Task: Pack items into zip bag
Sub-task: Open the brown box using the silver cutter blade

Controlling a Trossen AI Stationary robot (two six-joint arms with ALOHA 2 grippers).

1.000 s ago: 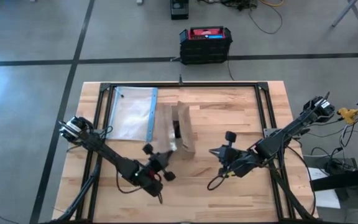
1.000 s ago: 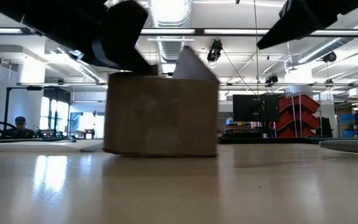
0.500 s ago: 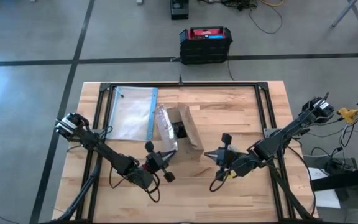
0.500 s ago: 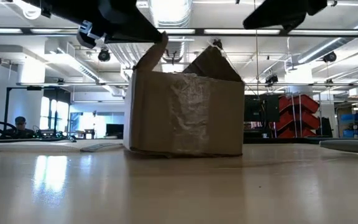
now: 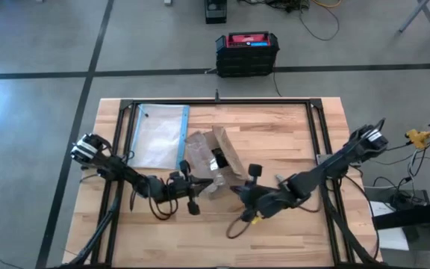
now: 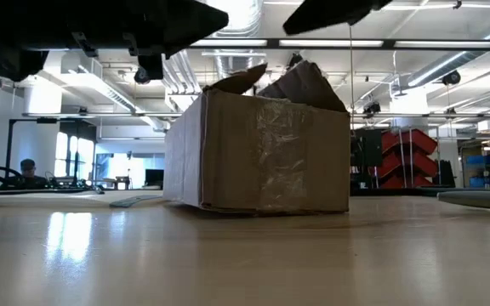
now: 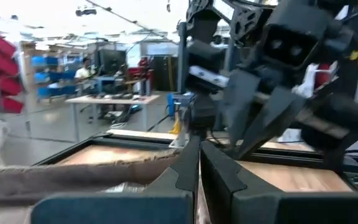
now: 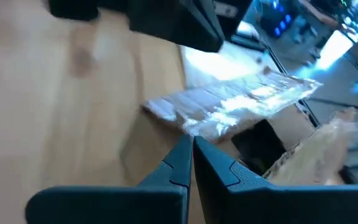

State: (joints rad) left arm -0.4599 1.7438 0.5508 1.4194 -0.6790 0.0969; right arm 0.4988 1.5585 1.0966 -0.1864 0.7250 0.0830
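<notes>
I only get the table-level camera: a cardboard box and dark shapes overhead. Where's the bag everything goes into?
Observer: The zip bag lies flat on the table beside the cardboard box, with its blue strip toward the box.
Operator: And those dark shapes?
Observer: They're the two arms. From above, the left gripper and right gripper flank the box's near end.
Operator: Are they holding anything?
Observer: Each wrist camera shows fingers closed together, with nothing visible between them.
Operator: Anything in the box?
Observer: Its flaps are open and something dark sits inside. I can't make out the items.
</notes>
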